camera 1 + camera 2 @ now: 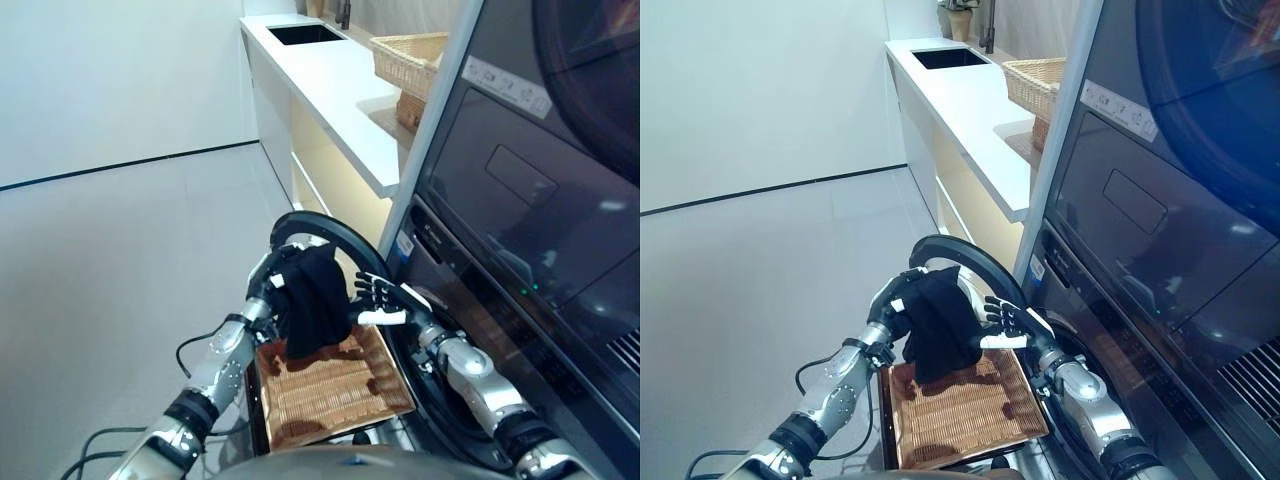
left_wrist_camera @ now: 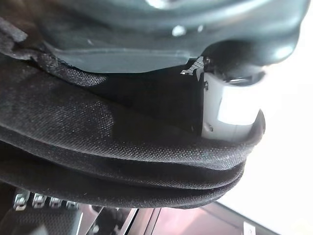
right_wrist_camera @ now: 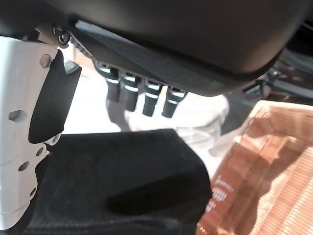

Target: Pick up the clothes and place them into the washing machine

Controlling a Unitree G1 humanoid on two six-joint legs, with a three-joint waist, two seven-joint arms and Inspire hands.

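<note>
My worry here is a snag: the black garment (image 1: 314,300) hangs low over the wicker basket (image 1: 335,395), and if I swing it toward the washing machine (image 1: 520,250) too flat, its trailing hem could catch the round door (image 1: 330,235) or drag back into the basket. A loose grip could also let it slide out mid-swing (the cloth is folded thick, so it may shift). My left robot hand (image 1: 275,280) has its fingers curled round the garment's upper edge, lifting it clear above the basket. My right robot hand (image 1: 380,297) sits just beside the cloth on the machine side, fingers spread and straight, holding nothing. No more clothes lie in the basket.
</note>
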